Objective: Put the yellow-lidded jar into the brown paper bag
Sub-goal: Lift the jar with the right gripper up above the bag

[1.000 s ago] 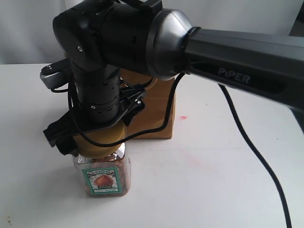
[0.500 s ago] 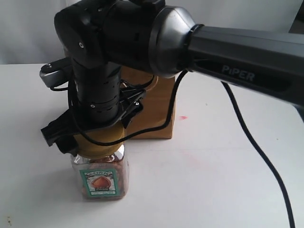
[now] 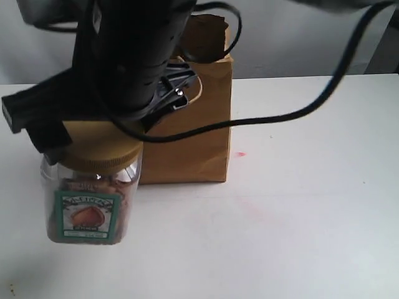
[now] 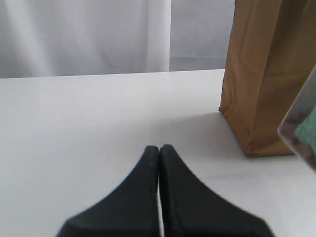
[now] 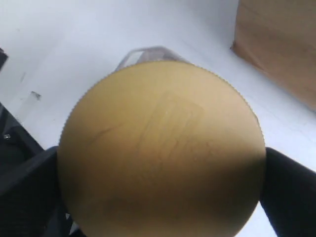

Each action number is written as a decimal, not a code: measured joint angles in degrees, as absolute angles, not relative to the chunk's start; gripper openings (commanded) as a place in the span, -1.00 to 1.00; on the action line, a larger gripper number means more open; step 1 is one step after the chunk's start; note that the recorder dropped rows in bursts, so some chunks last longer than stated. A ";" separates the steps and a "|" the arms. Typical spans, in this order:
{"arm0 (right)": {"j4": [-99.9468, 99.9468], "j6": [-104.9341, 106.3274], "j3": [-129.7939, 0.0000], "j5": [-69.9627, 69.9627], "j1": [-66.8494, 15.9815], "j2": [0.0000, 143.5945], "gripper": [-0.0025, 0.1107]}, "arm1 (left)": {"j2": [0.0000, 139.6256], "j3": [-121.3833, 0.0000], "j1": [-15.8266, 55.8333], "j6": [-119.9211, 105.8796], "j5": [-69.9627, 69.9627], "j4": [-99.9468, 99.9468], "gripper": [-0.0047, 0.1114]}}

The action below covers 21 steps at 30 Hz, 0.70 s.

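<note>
I find the right claw (image 5: pixel 160 173) clamped across the ribbed lid of the yellow-lidded jar (image 3: pixel 90 199). The jar hangs upright, seemingly clear of the surface (image 3: pixel 299 218), just in front of the standing brown paper bag (image 3: pixel 187 124). I judge this top grip suits lowering the jar through the bag's mouth. The left claw (image 4: pixel 159 158) is empty, fingers pressed together.

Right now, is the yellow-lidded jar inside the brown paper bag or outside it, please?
Outside: the jar is upright beside the bag, held by the right gripper.
</note>
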State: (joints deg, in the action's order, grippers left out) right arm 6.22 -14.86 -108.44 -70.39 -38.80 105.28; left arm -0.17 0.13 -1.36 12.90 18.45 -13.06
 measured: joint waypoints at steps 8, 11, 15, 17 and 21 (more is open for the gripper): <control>7.54 -13.76 -108.44 -70.64 -38.80 95.50 -0.96 | -0.17 0.13 -1.36 12.90 18.45 -13.06 -0.90; 7.59 -12.77 -108.44 -70.79 -38.80 92.22 -0.96 | -0.17 0.13 -1.36 12.90 18.45 -13.06 -0.90; 6.63 -11.59 -108.44 -69.27 -38.80 88.10 -0.96 | -0.17 0.13 -1.36 12.90 18.45 -13.06 -0.90; 4.80 -11.20 -108.44 -66.13 -38.80 86.24 -0.96 | -0.17 0.13 -1.36 12.90 18.45 -13.06 -0.90; -2.30 -10.86 -108.44 -59.54 -38.80 84.12 -0.96 | -0.17 0.13 -1.36 12.90 18.45 -13.06 -0.90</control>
State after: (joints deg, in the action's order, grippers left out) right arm -2.30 -10.86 -108.44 -59.54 -38.80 84.12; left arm -0.17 0.13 -1.36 12.90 18.45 -13.06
